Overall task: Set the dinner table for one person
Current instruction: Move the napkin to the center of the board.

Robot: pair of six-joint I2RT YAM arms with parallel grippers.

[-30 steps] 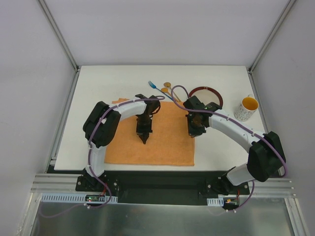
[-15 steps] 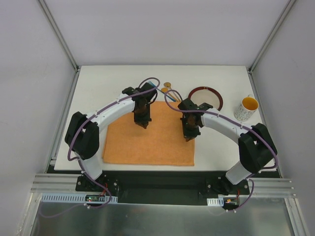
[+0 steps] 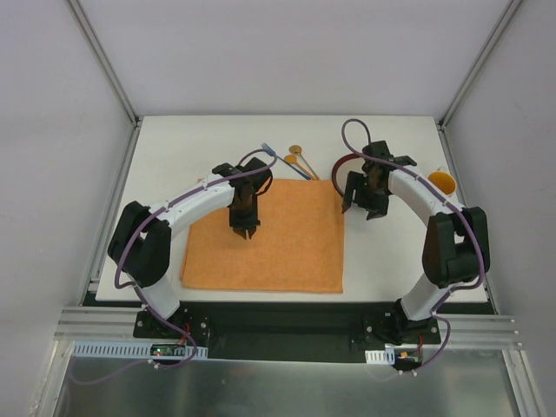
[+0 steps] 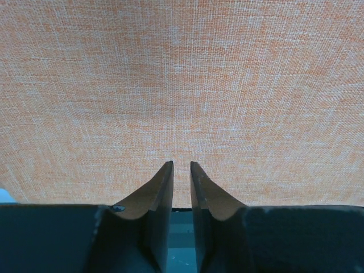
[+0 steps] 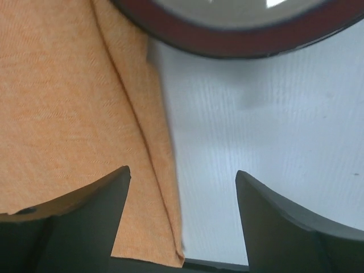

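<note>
Well, the cloth step is looking done to me: the orange cloth placemat [image 3: 278, 252] is lying flat on the dinner table [image 3: 174, 156], toward its near edge. The left gripper [image 4: 181, 165] is hanging low over the weave, its fingers drawn almost together around nothing. The right gripper [image 5: 182, 170] is hovering with fingers spread wide over the placemat's right hem, near the dark-red-rimmed plate [image 5: 227, 44], which is sitting on bare tabletop. I'm guessing the plate is coming next. That is calling for a pinch on its rim and a carry onto the middle of the cloth, with the left arm clearing off first. A white mug with a yellow inside [image 3: 441, 181] is waiting at the right edge, and some thin utensils [image 3: 295, 158] are waiting along the far side. The tabletop is looking smooth and white, and grey frame posts [image 3: 104, 61] and pale panels are closing it in.
</note>
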